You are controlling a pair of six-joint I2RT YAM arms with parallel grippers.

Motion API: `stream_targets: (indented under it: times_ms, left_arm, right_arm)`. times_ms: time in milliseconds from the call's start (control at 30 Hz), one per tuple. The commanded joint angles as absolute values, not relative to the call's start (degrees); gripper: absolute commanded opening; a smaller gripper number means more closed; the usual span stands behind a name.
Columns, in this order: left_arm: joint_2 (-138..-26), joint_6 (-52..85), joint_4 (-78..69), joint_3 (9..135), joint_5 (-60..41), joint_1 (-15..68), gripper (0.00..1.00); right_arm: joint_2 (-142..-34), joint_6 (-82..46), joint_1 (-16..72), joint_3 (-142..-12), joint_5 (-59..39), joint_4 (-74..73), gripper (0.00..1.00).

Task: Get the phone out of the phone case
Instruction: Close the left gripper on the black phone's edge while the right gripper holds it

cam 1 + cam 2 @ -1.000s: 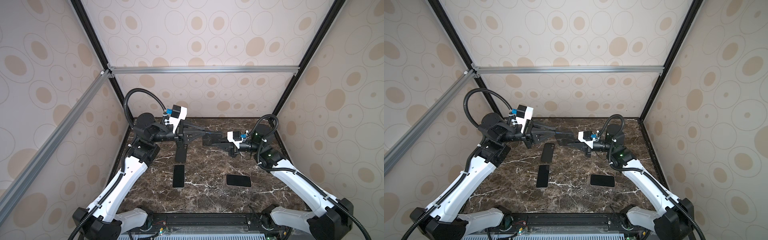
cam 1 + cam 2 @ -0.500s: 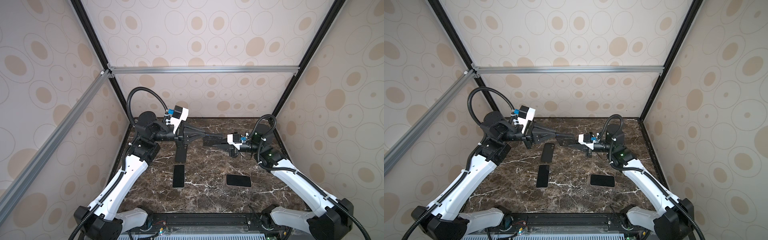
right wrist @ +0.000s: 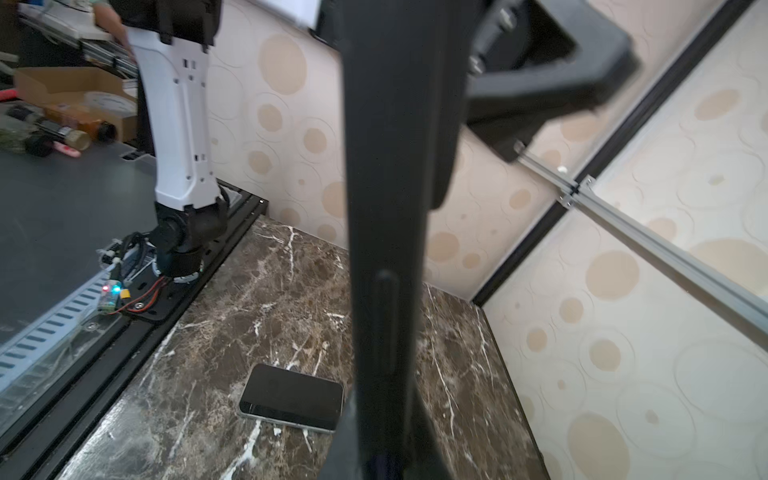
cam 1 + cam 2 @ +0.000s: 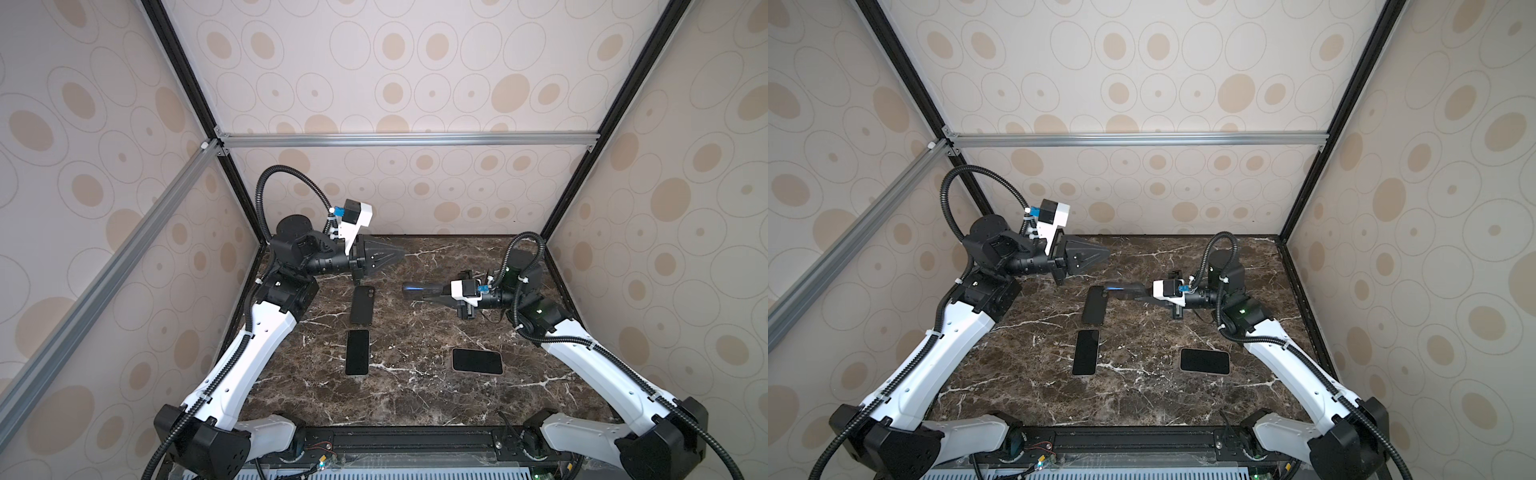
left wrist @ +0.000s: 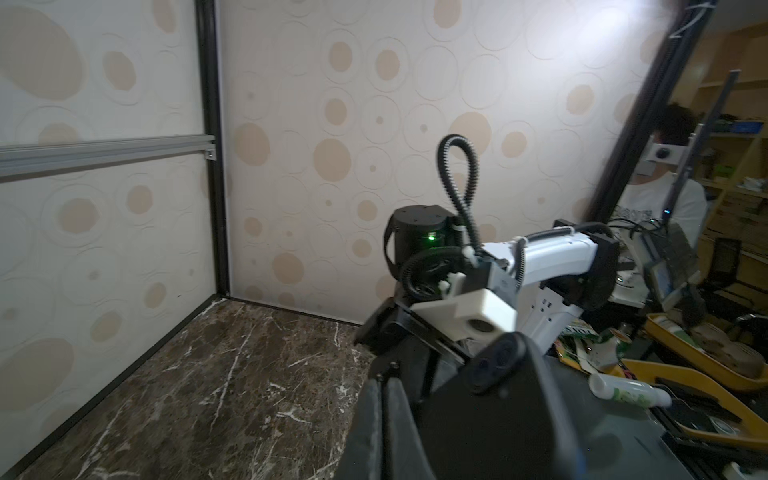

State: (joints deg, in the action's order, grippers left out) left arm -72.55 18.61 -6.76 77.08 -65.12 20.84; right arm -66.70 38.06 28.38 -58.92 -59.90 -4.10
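The phone case is held up in the right pincer, above the counter. The phone is in it. Both pincers are clenched. Since a second ago the left pincer has drawn back from the right pincer; case and phone have tilted and sunk a little.
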Motion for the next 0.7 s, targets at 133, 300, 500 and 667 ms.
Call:
stream_targets:
  times_ms: [133,300,500,667]
  left_arm:
    - [-72.6,16.6,-5.1,78.9,-58.8,20.3,0.00]
    - [-66.4,11.3,-8.7,74.6,-51.7,20.3,0.14]
    - [-58.7,1.8,-10.3,68.3,-38.7,25.5,0.22]
    - [-55.7,-8.9,-12.5,63.6,-28.3,35.5,0.18]
  right_arm:
    - [-64.0,42.4,28.8,-60.5,-61.7,-4.3,0.00]
    - [-62.8,32.2,29.0,-58.5,-48.6,-7.6,0.00]
    - [-61.9,21.0,28.9,-56.4,-36.0,-12.2,0.00]
    - [-61.9,15.9,29.0,-55.2,-32.8,-16.6,0.00]
